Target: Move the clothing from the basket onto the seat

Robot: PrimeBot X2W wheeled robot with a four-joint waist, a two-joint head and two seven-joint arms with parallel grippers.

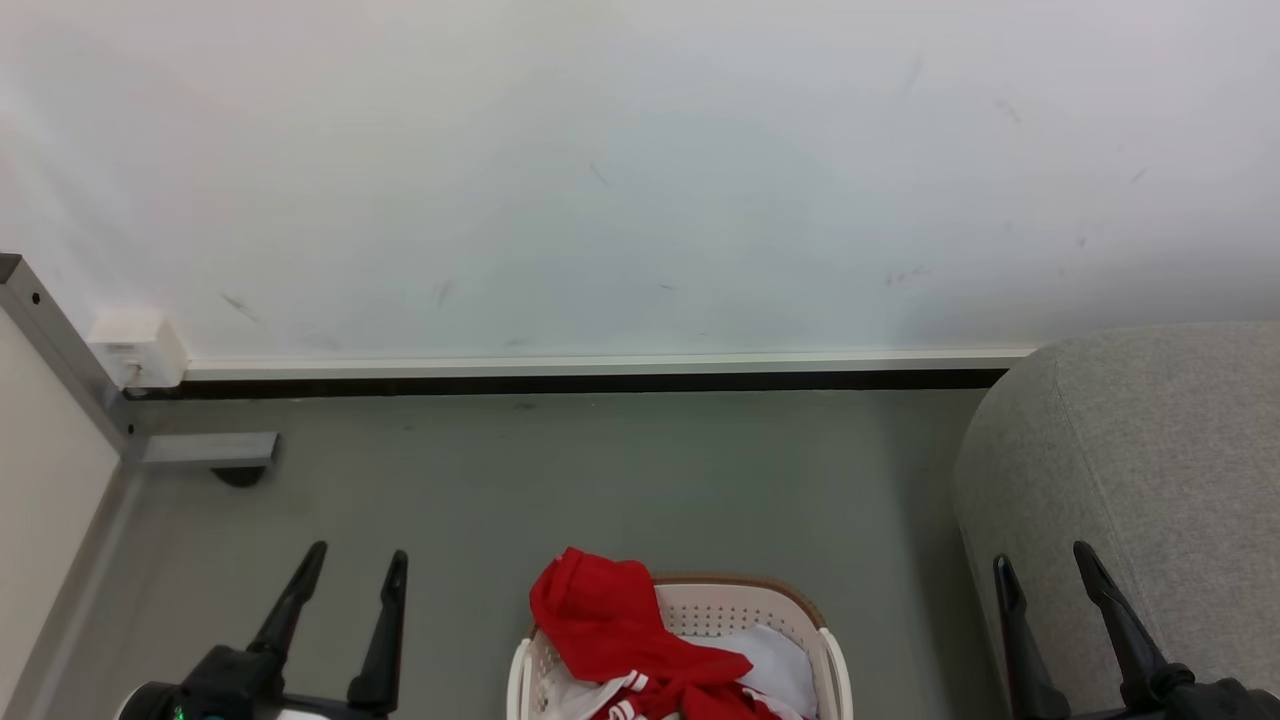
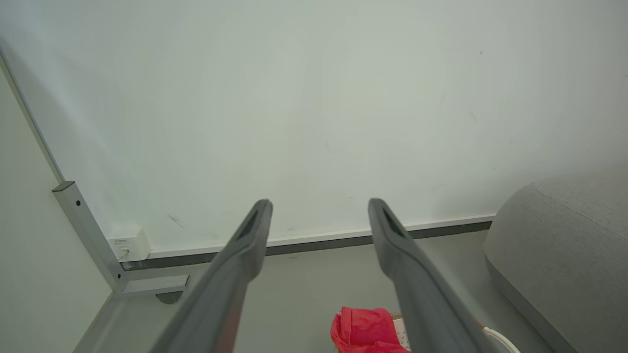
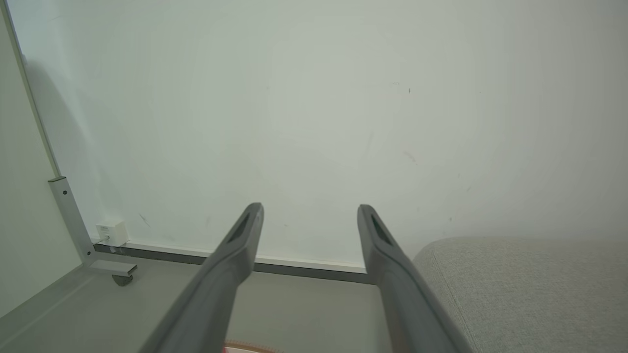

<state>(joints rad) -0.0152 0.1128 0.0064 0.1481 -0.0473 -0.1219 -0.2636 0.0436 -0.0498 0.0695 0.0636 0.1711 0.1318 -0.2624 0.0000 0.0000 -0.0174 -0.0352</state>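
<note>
- Left gripper (image 1: 358,552): fingers spread wide, empty, left of the basket (image 1: 700,612).
- Right gripper (image 1: 1041,555): likewise wide, empty, near the seat (image 1: 1150,450).
- Clothing (image 1: 600,615) (red and white) heaped in the basket.

No wording can be read anywhere: white marks on the red clothing (image 1: 610,620) in the basket (image 1: 722,610) are cut off by the lower frame edge in the head view and stay illegible, while a faint dark label on the small white wall box (image 2: 128,243) at the skirting, seen from the left wrist, is too small to make out
</note>
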